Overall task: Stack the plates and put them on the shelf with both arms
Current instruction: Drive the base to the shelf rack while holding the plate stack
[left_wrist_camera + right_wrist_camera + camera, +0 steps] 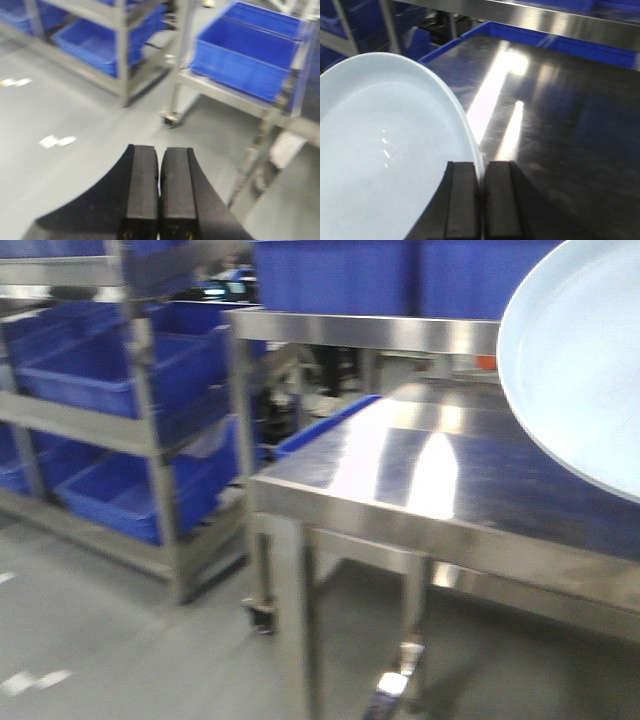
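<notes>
**Q:** What is each pincer doing, and what could fail?

**A:** The right pincer point(481, 170) is clamping its two pads on the near rim of a plate point(385, 150) and nowhere else. The plate is hanging tilted above the right part of the desk point(560, 125), not resting on it. Glossy ware pinched at one edge is likely to pivot or slide out. A knock against the desk or against the steel rail of the shelf point(545, 15) at the far side would probably chip the plate or jar it loose. The left pincer point(160, 150) is showing its pads pressed together on nothing. It is pointing over the bare floor point(75, 100) to the left, well apart from the plate, so it is lending no second support.

**Q:** And the counts?

**A:** Two pincers are showing, and one desk. Only one plate is showing. The second is not appearing in any view, and whether another is lying under the held one cannot be told. Above the shelf rail two big blue crates point(330, 275) are sitting side by side. More crates are filling the separate rack point(150, 390) at far left, too blurred for a firm number.
</notes>
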